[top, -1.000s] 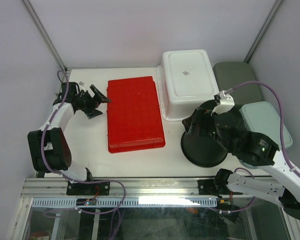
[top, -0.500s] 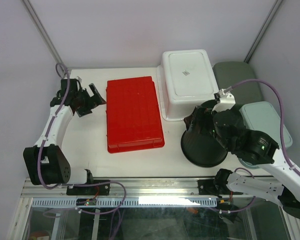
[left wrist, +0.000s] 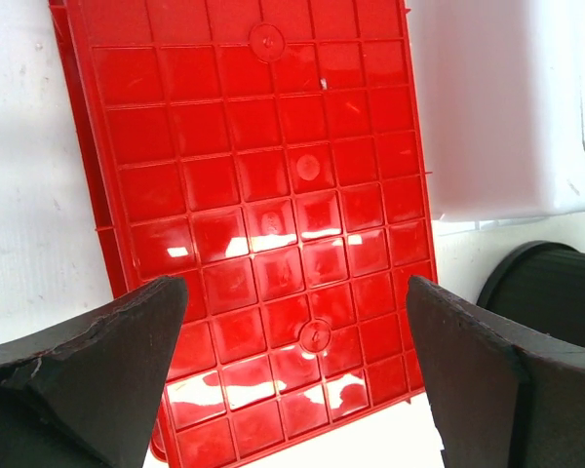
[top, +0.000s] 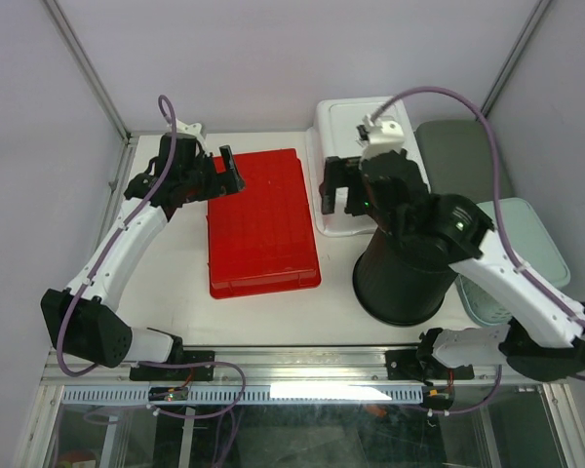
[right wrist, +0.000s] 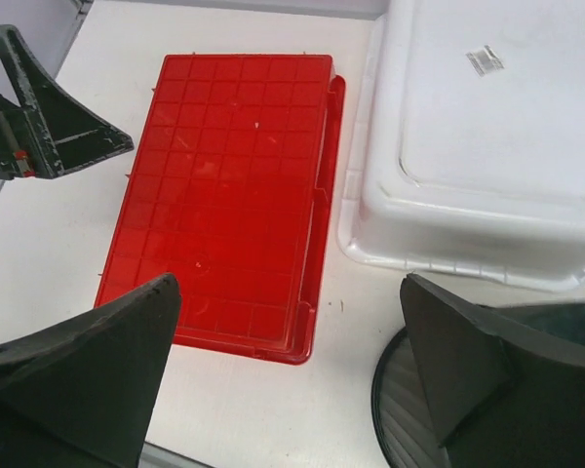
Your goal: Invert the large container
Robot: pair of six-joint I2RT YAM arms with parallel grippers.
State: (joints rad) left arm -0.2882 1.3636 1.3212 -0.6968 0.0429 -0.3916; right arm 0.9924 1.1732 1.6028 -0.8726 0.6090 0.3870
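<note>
The large red container (top: 263, 224) lies flat at the table's centre with its ribbed grid underside facing up; it also fills the left wrist view (left wrist: 263, 195) and shows in the right wrist view (right wrist: 224, 244). My left gripper (top: 213, 175) hovers above its far left corner, open, with nothing between the fingers (left wrist: 294, 302). My right gripper (top: 341, 190) hangs open above the left edge of the white tub, also empty (right wrist: 291, 292). Neither gripper touches the container.
A white tub (top: 366, 136) rests upside down at the back, right of the red container. A black bucket (top: 400, 273) stands inverted at the front right. Grey-green lids (top: 522, 244) lie along the right edge. The enclosure walls stand close on the left and right.
Both arms have lifted and swung toward the back: the left from beside the container's left edge to above its far corner, the right from the black bucket up above the left edge of the white tub.
</note>
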